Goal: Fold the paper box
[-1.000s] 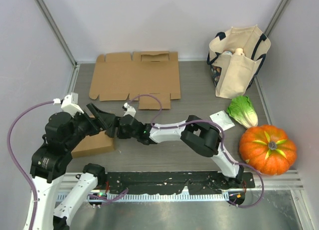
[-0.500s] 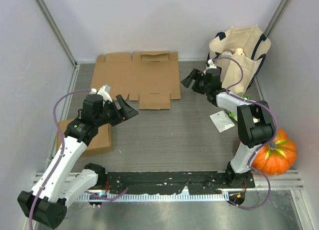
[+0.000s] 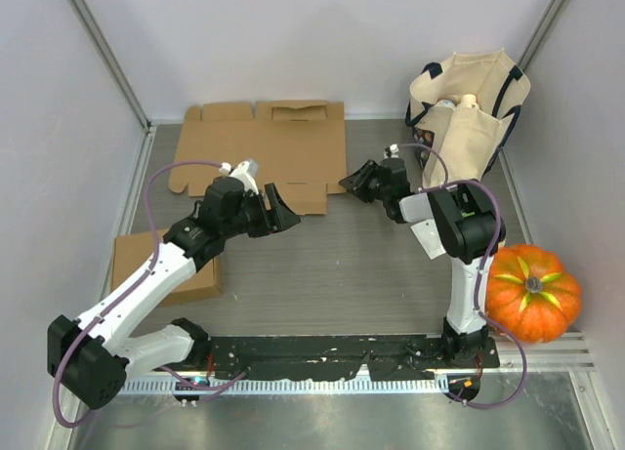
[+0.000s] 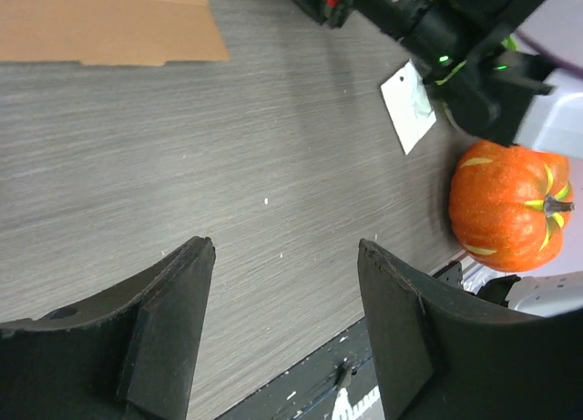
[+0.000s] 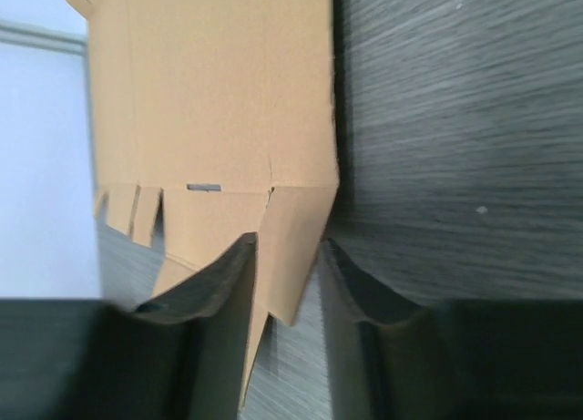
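Cardboard box blank (image 3: pixel 259 147), upper left, lies unfolded. Left gripper (image 4: pixel 284 256) is spread. Right gripper (image 5: pixel 285 249) straddles a corner flap (image 5: pixel 296 215), grip uncertain. Next: pinch, lift.

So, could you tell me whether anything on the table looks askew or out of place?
The flat cardboard blank lies slightly askew to the back wall, one corner flap between the open fingers of the right gripper. A small white packet lies loose beside that arm. Nothing looks spilled or torn.

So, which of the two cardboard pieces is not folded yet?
The large flat cardboard sheet at the back: its panels and flaps lie spread out. The small cardboard box at the near left is already a closed block.
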Robot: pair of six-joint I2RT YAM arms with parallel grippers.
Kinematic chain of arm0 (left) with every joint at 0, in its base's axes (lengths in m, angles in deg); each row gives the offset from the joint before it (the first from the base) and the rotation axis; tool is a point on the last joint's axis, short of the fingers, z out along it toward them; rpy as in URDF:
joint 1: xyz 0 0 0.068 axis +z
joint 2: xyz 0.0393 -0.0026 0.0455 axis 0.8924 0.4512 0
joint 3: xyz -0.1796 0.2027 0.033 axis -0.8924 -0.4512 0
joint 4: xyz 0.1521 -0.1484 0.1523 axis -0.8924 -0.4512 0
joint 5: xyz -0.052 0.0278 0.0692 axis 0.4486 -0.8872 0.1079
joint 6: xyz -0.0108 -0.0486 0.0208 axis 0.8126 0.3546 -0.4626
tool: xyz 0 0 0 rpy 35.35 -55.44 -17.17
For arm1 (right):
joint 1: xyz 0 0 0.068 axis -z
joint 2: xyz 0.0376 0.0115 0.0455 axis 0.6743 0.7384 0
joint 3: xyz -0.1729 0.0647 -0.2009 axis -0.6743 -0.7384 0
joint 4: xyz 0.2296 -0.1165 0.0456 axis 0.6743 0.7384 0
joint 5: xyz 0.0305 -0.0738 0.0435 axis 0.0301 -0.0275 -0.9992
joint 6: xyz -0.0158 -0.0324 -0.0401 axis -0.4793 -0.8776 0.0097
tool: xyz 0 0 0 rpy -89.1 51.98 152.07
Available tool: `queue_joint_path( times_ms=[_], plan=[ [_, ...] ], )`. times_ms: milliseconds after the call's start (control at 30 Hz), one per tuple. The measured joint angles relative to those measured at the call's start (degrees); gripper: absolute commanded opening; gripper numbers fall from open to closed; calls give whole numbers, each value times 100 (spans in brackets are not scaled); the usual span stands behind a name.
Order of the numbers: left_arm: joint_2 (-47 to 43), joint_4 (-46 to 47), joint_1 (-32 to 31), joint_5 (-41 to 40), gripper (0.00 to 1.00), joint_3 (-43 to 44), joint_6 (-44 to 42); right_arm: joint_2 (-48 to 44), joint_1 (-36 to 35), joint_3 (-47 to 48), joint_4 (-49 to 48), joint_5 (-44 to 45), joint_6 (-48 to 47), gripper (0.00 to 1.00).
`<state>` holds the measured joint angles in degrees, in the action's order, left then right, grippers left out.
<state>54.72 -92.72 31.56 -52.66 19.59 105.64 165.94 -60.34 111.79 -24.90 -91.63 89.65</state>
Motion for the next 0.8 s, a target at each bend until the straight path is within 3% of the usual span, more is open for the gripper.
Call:
queue_joint_path(
  times_ms=[33,133,267,367,467,600,800],
  plan=[
    [0,-33,-11,-13,68,68,-44,98,-46,-26,-225,55,190,32],
    [-4,-155,-37,-22,71,356,-225,466,-155,-20,-859,247,737,6],
    [-13,-317,-59,-48,75,717,-492,590,-221,-26,-1139,457,1193,1],
    [22,-476,-63,-55,75,1082,-763,306,-192,98,-706,435,968,1],
    [267,-590,-61,-57,75,1718,-1086,-433,-107,323,472,433,129,1],
    [778,-667,-17,-83,75,2800,-1517,-1502,9,1449,2341,302,-1464,1],
    [1276,-619,31,-166,79,4094,-2197,-2553,103,3038,4024,-466,-3480,1]
  ],
)
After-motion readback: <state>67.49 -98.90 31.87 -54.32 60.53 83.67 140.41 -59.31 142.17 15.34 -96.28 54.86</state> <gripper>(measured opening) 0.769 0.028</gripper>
